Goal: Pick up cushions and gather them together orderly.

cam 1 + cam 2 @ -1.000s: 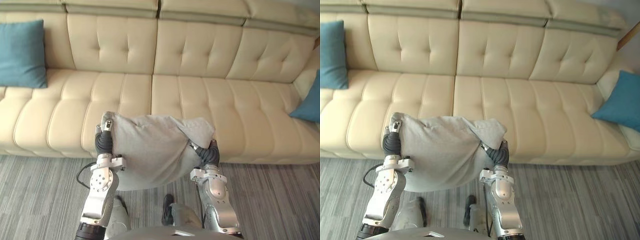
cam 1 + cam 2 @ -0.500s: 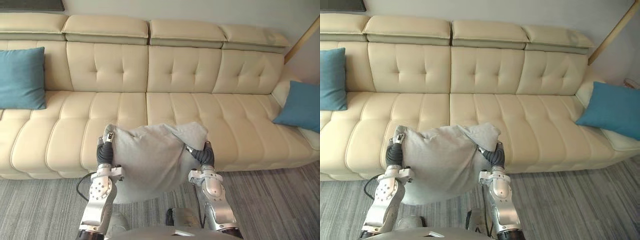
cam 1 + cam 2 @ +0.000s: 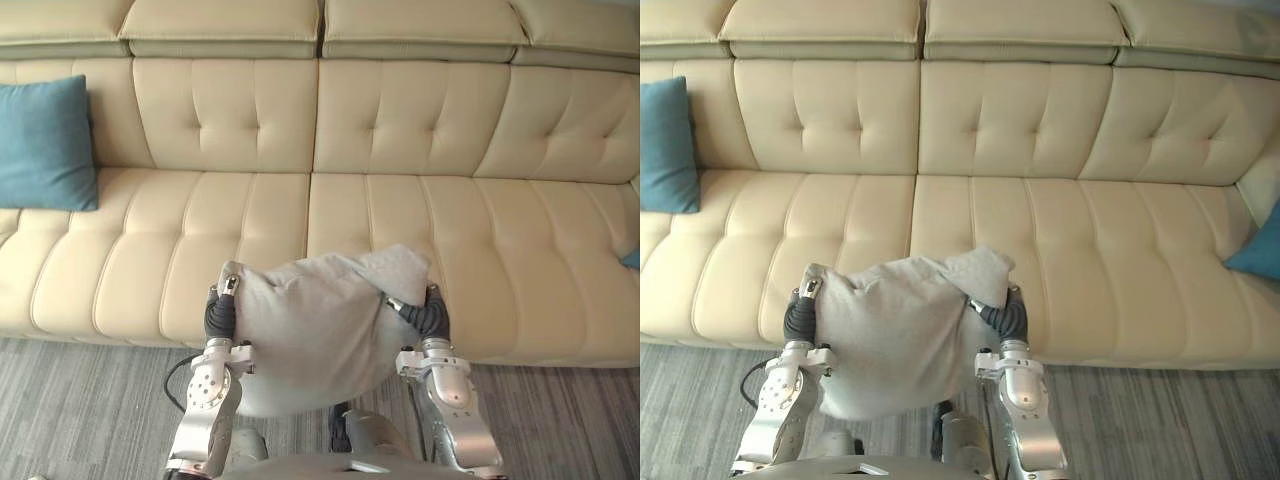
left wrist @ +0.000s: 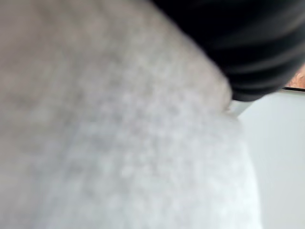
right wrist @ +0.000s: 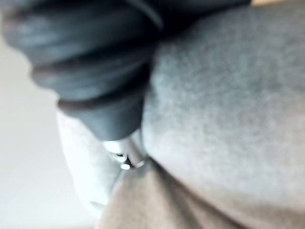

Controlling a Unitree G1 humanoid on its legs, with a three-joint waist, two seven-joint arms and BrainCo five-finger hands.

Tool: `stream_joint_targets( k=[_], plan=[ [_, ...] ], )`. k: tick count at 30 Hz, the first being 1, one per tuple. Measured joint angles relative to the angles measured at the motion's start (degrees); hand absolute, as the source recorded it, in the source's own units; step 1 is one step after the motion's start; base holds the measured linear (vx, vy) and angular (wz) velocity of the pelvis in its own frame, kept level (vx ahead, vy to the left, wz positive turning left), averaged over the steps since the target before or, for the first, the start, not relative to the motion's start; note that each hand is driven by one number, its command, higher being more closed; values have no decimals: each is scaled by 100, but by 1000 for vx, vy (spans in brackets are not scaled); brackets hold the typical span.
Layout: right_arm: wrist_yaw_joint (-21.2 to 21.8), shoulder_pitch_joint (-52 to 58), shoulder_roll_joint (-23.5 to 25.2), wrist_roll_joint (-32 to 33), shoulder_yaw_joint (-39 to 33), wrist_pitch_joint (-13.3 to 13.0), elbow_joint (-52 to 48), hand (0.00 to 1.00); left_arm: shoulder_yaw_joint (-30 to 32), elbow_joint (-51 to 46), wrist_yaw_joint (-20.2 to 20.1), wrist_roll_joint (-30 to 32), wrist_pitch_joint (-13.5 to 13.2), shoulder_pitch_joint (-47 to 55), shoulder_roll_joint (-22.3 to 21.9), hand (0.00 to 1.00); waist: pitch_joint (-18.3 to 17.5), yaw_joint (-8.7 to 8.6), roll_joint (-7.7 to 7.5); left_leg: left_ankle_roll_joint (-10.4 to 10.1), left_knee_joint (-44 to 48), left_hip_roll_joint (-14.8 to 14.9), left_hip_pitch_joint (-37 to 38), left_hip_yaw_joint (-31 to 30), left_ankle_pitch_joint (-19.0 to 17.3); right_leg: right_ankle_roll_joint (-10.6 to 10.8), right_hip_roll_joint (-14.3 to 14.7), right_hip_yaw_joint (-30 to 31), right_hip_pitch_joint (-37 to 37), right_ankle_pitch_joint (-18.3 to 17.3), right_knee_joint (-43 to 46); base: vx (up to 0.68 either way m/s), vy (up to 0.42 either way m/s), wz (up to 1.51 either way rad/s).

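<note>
Grey cushion (image 3: 310,325) hangs in the air between the robot's two hands, just in front of the near edge of a cream tufted sofa (image 3: 400,120) and above the grey striped carpet (image 3: 80,400). The left hand (image 3: 220,312) grips the cushion's left side near its upper corner, and the right hand (image 3: 428,318) meets its right side under a folded-over flap of cloth. Each hand's dark ribbed cover shows at the cushion's edge. The cloth hides the rest, but both hands are closed on the fabric. Both wrist views show the cover pushed up against soft grey cloth at very close range. The cushion sags downward between the arms, with its lower part bulging toward the robot. A teal cushion (image 3: 45,145) leans upright against the sofa's backrest at the far left. A second teal cushion (image 3: 1258,245) sits at the sofa's right end, well apart from the first.
</note>
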Motion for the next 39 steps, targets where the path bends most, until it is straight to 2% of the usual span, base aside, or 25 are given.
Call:
stream_joint_targets(
  k=[2,3,4,5,6,7,8,9,11,15,18,23,24,27,29,30,33,34,37,39],
  plan=[
    [-4,104,7,0,-58,-18,-195,100,14,-101,-93,2,-2,-2,-85,100,-36,36,-19,198,73,148,-291,327,-302,3,-127,11,512,2,-408,358,109,10],
    [-4,109,8,0,-79,-19,-207,100,14,-131,-108,2,-2,0,-103,100,-45,70,-29,214,-50,139,-374,374,-372,5,-185,12,566,3,-437,270,193,8],
    [-2,107,9,0,-122,-20,-206,100,12,-191,-180,6,-2,-5,-136,100,-56,180,-44,203,-558,69,-618,448,-473,8,-341,20,648,5,-441,203,278,-3],
    [0,111,13,-3,-126,-20,-150,100,19,-218,-195,13,0,8,-169,100,-93,240,12,164,-1634,-39,-683,425,-292,115,-447,22,719,11,-412,248,367,-11],
    [13,120,4,-1,-124,-21,-90,100,17,-256,-197,14,-3,55,-219,100,-166,280,125,177,-2637,-62,-556,362,451,315,-435,65,742,-22,-358,211,363,-17],
    [36,119,2,-6,-118,-27,-41,100,23,-300,-197,14,-11,100,-213,100,-184,301,160,-58,-2830,-36,-529,249,739,454,-394,127,779,-91,-367,194,295,-23],
    [163,123,327,-7,-115,4,264,100,87,-278,-198,12,-11,154,-31,100,-316,277,-130,4,-2845,-304,-425,354,668,592,-633,341,837,-125,-540,208,279,-17],
    [215,177,602,-8,-113,4,427,100,106,-279,-206,12,-13,174,116,100,-389,258,-264,70,-2967,-411,-349,446,672,554,-733,484,853,7,-649,175,196,-13],
    [298,173,706,-12,-108,29,562,100,183,-278,-215,13,-11,260,167,100,-392,287,-279,152,-3009,-384,-113,598,624,593,-698,736,928,317,-699,106,173,-35],
    [398,142,687,-30,-109,40,687,100,187,-148,-339,13,-10,339,229,100,-474,245,-387,134,-3412,-394,184,819,719,574,-650,1081,934,505,-885,-22,55,-44],
    [392,58,651,-69,-137,41,883,100,168,173,-375,17,28,313,229,100,-507,127,-448,92,-3943,-433,338,896,1031,500,-601,1263,886,636,-1148,-112,-39,-28],
    [298,-203,620,-290,-93,52,997,100,180,230,-233,61,54,165,237,100,-507,210,-453,25,-5158,-642,690,909,1672,447,-579,1371,649,595,-1340,-178,-53,-35],
    [149,-533,586,-355,-64,58,1168,100,164,256,-104,136,55,4,276,100,-496,183,-424,-17,-5508,-672,750,892,1928,580,-567,1415,534,533,-1395,-186,-53,-20],
    [-118,-1134,391,-518,8,115,1362,100,59,434,146,150,57,-480,364,100,-393,141,-260,-86,-5540,-544,649,828,2084,564,-426,1406,420,591,-1364,-176,-65,-4],
    [-464,-1703,308,-526,107,114,1362,100,51,552,493,321,54,-1061,465,100,-400,130,-155,-111,-5540,-423,359,737,2209,549,-307,1368,141,704,-1361,-124,-74,3],
    [-529,-1848,309,-527,113,114,1362,100,53,584,563,378,54,-1213,502,100,-392,139,-140,-130,-5540,-391,265,737,2245,542,-277,1367,67,741,-1363,-94,-81,-3],
    [-1022,-3085,315,-648,104,115,1553,100,86,1031,1082,689,74,-2521,688,100,-197,232,-36,-90,-5500,-278,-276,718,2574,649,-165,1321,-514,1001,-1202,-99,-71,-4],
    [-1109,-3301,313,-648,86,116,1599,100,89,1084,1170,701,81,-2740,703,100,-138,231,-24,-77,-5498,-274,-336,709,2618,652,-162,1313,-614,995,-1110,-131,-45,9],
    [-1774,-4393,311,-721,-196,119,1603,100,220,1272,1733,925,158,-4192,780,100,44,259,63,-83,-5502,-309,-958,470,2731,688,-202,1102,-1396,787,-440,-157,-44,34],
    [-1978,-4860,339,-744,-344,119,1602,100,297,1430,1898,1038,177,-4855,898,100,121,267,83,-94,-5503,-340,-1162,386,2730,689,-251,1016,-1665,669,-137,-98,-39,36]
  ],
)
